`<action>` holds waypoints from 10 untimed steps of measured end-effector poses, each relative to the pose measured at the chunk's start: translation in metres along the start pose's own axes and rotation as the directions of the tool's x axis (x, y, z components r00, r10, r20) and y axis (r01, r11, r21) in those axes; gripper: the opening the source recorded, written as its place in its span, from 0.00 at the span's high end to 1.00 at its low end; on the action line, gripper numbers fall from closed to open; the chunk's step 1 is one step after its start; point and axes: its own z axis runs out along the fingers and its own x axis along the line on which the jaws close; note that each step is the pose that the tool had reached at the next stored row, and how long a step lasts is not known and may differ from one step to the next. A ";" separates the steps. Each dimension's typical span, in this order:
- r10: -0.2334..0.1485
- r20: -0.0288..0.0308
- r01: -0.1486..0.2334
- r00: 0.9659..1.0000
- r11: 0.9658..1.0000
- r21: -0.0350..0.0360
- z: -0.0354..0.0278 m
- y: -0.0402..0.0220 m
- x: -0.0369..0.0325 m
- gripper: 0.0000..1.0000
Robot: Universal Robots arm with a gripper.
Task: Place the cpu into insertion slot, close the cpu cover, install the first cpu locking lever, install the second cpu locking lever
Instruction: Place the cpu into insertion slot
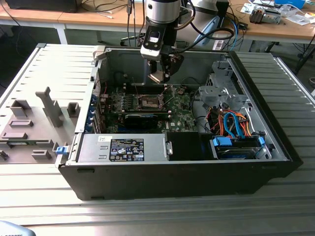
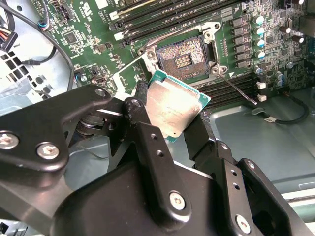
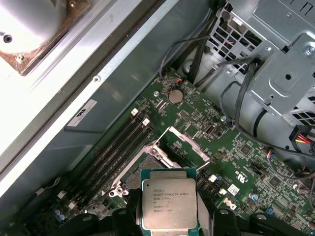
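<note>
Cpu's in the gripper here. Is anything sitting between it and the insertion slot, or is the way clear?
Nothing visible blocks it. The gripper holds the cpu in the air over the motherboard; the insertion slot lies bare, with the cpu cover raised open at its edge.

Place: robot lab.
Middle: open computer case (image 1: 172,179) on grey bench (image 1: 147,216), robot arm (image 1: 162,10) above.
Top edge: wooden bench (image 1: 83,18) with loose cables (image 1: 110,9).

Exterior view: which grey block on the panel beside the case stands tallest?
The narrow upright post with the stepped top, near the panel middle; the other grey blocks are low and squat.
</note>
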 end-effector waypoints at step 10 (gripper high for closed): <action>0.011 0.001 -0.011 1.000 1.000 0.000 0.0001 0.0000 0.0000 0.45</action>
